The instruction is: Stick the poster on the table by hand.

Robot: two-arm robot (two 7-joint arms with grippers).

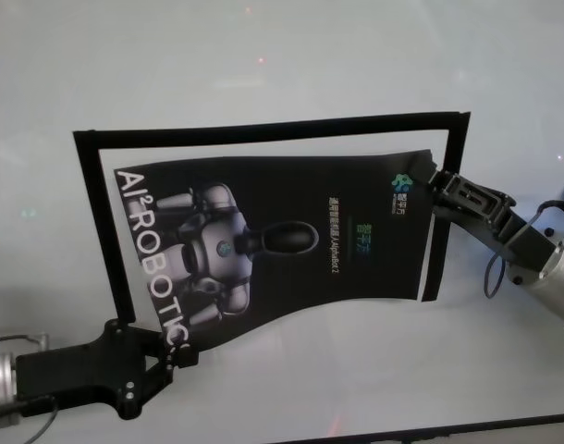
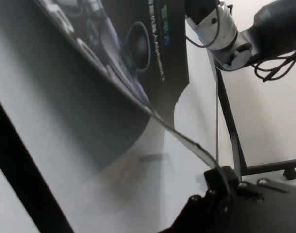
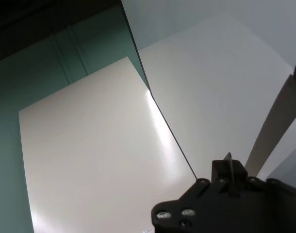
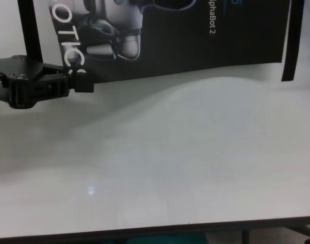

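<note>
The poster [image 1: 263, 245] is a glossy black sheet with a silver robot figure and white letters. It hangs sagging above the white table [image 1: 291, 55], held by two opposite corners. My left gripper [image 1: 178, 344] is shut on its near-left corner by the letters. My right gripper [image 1: 428, 178] is shut on its far-right corner. The chest view shows the left gripper [image 4: 83, 81] pinching the poster [image 4: 195, 40] over the table [image 4: 185, 152]. The left wrist view shows the poster's edge [image 2: 187, 141] curving into the left gripper [image 2: 223, 182]. The right wrist view shows its pale back [image 3: 90, 160] running into the right gripper [image 3: 229, 170].
A black tape frame [image 1: 263, 129] outlines a rectangle on the table around and under the poster; its right strip shows in the chest view [image 4: 293, 40]. The table's dark near edge [image 4: 155, 231] runs along the front.
</note>
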